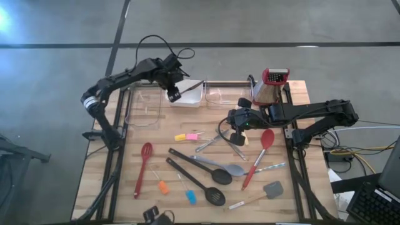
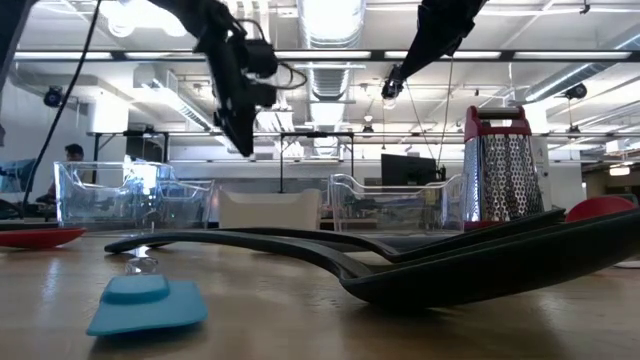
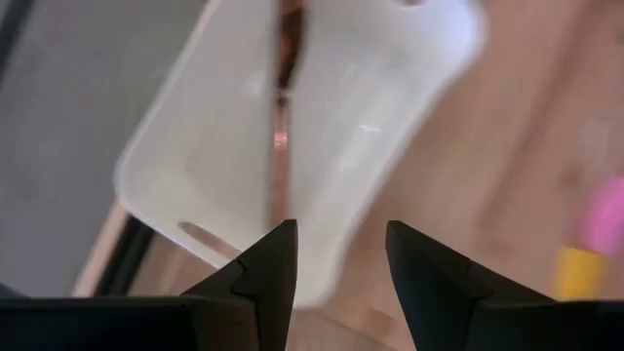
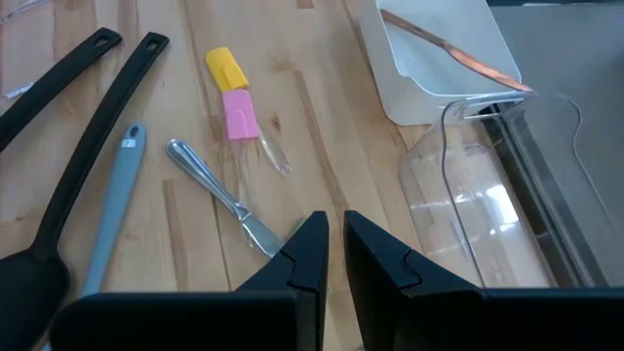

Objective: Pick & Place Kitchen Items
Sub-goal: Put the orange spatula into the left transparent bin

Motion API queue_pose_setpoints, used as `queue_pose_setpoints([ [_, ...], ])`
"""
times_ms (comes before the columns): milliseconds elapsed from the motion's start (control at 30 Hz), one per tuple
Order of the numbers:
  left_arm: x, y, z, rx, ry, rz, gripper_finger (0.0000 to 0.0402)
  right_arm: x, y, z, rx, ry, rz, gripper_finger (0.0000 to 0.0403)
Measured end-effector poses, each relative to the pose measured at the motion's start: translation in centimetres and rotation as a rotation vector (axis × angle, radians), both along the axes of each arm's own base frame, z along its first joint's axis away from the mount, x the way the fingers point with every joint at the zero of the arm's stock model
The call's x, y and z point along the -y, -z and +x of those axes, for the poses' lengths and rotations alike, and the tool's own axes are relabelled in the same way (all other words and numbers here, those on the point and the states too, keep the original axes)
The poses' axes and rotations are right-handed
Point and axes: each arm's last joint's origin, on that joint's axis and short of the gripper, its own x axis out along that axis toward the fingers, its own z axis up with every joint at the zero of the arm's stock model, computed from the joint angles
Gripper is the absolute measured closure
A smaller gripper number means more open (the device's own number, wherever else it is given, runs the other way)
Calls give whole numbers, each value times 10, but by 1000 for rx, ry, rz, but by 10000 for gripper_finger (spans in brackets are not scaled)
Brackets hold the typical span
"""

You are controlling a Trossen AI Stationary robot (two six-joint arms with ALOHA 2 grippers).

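The pale slatted wooden desk (image 1: 156,125) fills the middle of the high view, with dark metal rails along its edges. At its top centre sits a white rectangular plastic tray (image 1: 187,95), smooth and rounded at the corners, flanked by two clear plastic bins (image 1: 145,106). A thin coppery utensil (image 4: 450,49) lies slanted inside the tray, one end over the rim. The left end effector (image 1: 173,94) hangs just above the tray's left edge, fingers parted and empty, so the placing step looks just finished: released.

The right end effector (image 1: 236,135) hovers in the centre-right of the frame, fingers nearly closed on nothing, above a metal table knife (image 4: 219,197). A red-topped steel box grater (image 1: 270,87) stands upper right.

Remaining kitchen items lie across the lower half: two matte black long-handled spoons (image 1: 194,165), one slotted, a red spoon (image 1: 144,167) lower left, a red spatula (image 1: 259,156) to the right, a grey spoon (image 1: 219,164), then small yellow-and-pink (image 1: 186,136), orange (image 1: 163,187) and blue (image 1: 190,197) pieces.

The next move likely calls for the left arm to lift clear and pick another utensil, with thin, flat handles needing a low, precise pinch
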Motion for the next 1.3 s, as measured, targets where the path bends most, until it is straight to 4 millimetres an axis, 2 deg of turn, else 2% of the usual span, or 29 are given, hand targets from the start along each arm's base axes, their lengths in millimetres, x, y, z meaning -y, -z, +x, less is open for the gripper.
queue_pose_setpoints([
  [200, 48, -22, -6, 37, 105, -65, 239, 0, 0, 0, 0, 0, 0, 369],
  [533, 138, -62, -17, 170, 292, -55, 238, 0, 0, 0, 0, 0, 0, 369],
  [767, 196, -77, -27, 237, 448, -92, 238, 0, 0, 0, 0, 0, 0, 369],
  [933, 239, -77, -29, 230, 564, -125, 239, 0, 0, 0, 0, 0, 0, 369],
  [1033, 262, -70, -33, 198, 607, -101, 239, 0, 0, 0, 0, 0, 0, 369],
  [1167, 287, -52, -40, 138, 640, -70, 239, 0, 0, 0, 0, 0, 0, 369],
  [1300, 304, -28, -45, 90, 647, -101, 238, 0, 0, 0, 1, 0, 0, 369],
])
